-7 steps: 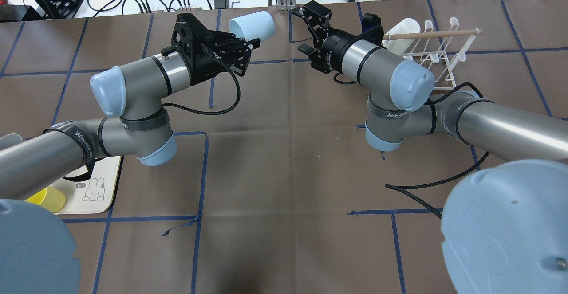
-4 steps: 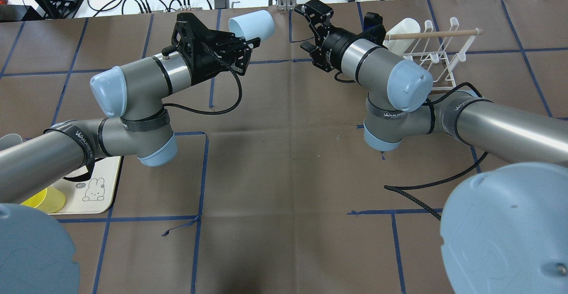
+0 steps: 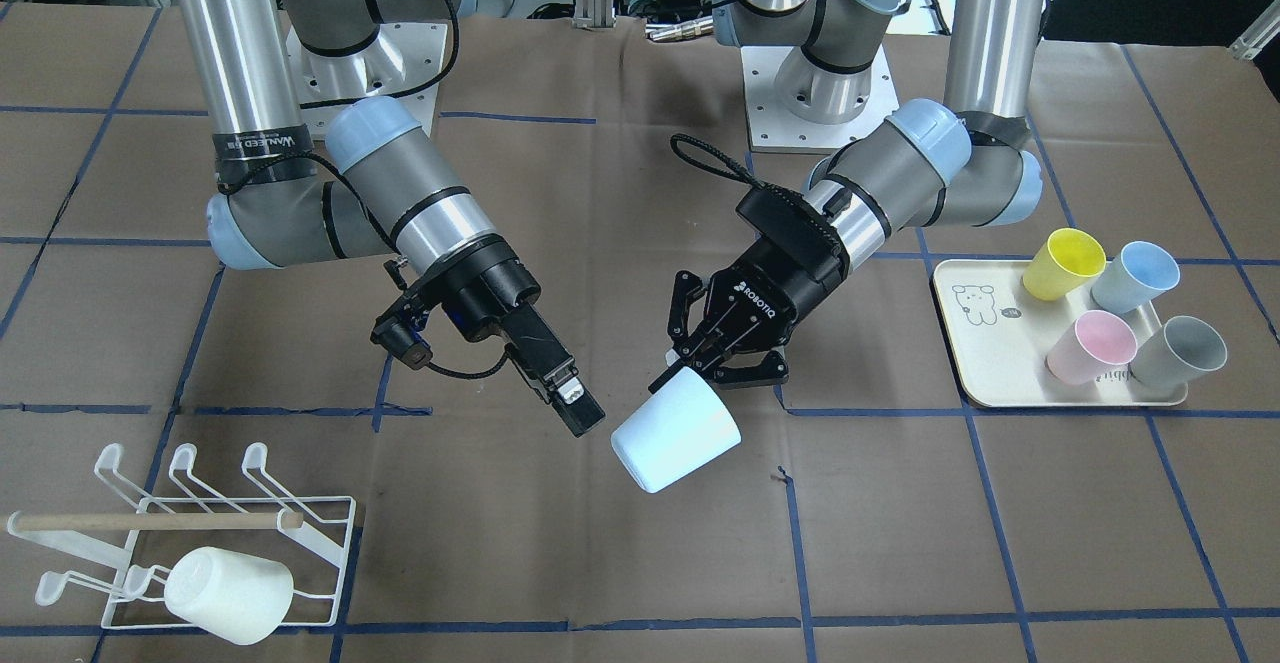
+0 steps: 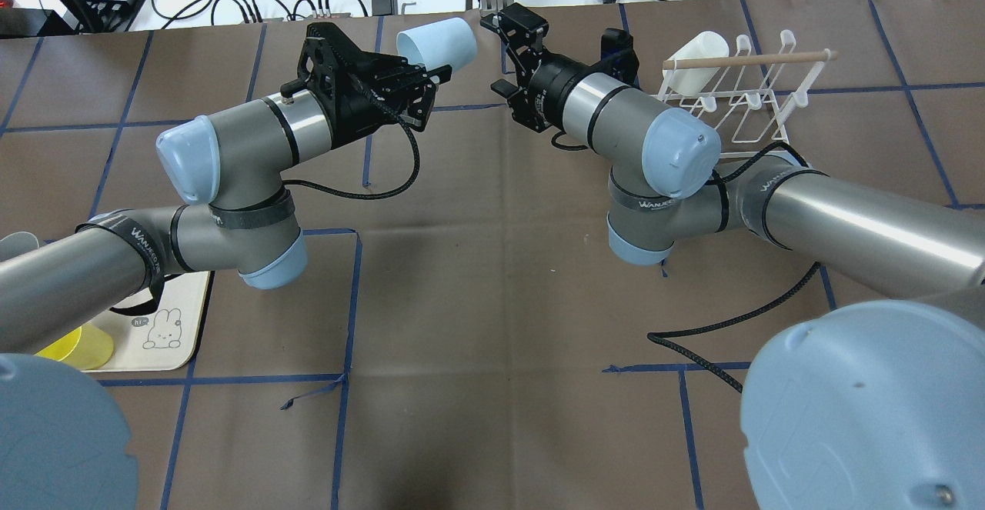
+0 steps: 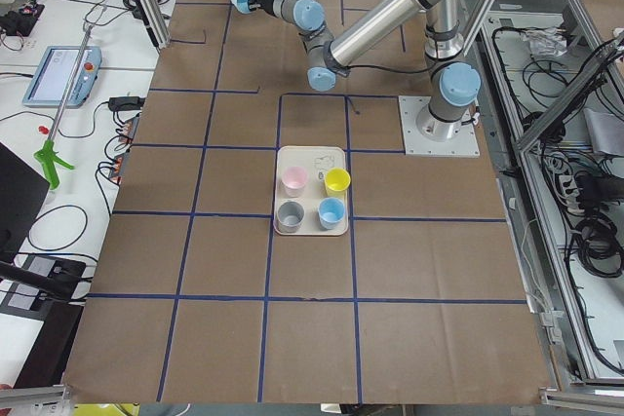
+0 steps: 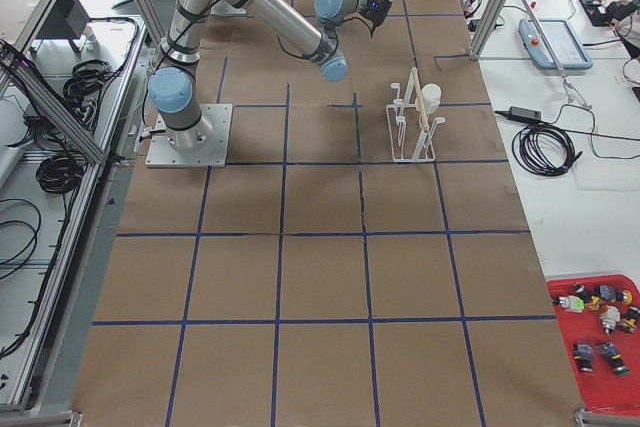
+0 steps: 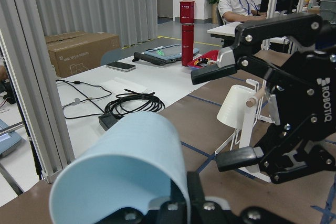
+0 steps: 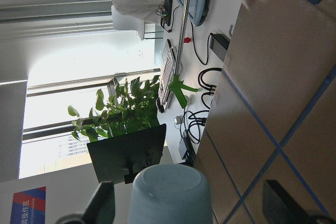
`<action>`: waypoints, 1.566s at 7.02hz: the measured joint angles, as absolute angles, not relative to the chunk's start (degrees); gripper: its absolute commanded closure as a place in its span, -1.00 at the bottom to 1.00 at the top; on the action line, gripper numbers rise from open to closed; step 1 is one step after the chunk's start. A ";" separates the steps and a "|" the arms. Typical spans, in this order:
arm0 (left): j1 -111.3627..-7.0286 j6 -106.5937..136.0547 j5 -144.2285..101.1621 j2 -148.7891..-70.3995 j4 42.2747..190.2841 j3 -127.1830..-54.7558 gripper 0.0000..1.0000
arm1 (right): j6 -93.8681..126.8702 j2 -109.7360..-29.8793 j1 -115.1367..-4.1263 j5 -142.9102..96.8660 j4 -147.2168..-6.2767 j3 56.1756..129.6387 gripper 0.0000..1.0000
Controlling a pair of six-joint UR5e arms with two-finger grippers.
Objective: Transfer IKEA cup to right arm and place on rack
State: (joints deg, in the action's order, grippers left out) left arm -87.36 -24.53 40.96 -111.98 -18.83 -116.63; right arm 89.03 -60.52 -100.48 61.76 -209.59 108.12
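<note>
A pale blue IKEA cup (image 4: 437, 43) is held in the air by its rim in my left gripper (image 4: 431, 75), which is shut on it; its base points toward the right arm. It also shows in the front view (image 3: 675, 436) and the left wrist view (image 7: 126, 166). My right gripper (image 4: 502, 52) is open and empty, a short gap from the cup's base. In the right wrist view the cup's base (image 8: 170, 192) sits ahead, between the two open fingers. The white wire rack (image 4: 758, 102) with a wooden dowel stands beyond the right arm.
A white cup (image 3: 230, 593) lies hung on the rack (image 3: 200, 533). A cream tray (image 3: 990, 363) on the robot's left side holds yellow, blue, pink and grey cups. A black cable (image 4: 723, 325) hangs in a loop from the right arm, above the brown mat.
My right gripper has moved left toward the cup's base, still open. The left arm and the cup have stayed put.
</note>
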 measured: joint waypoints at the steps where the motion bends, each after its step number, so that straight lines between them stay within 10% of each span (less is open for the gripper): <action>1: -87.36 -24.53 40.96 -111.98 -18.87 -116.63 1.00 | 90.06 -60.20 -101.31 61.83 -209.44 107.43 -0.98; 11: -87.58 -24.52 40.90 -112.05 -18.90 -116.77 0.99 | 93.33 -56.84 -103.79 61.96 -208.87 102.70 -0.98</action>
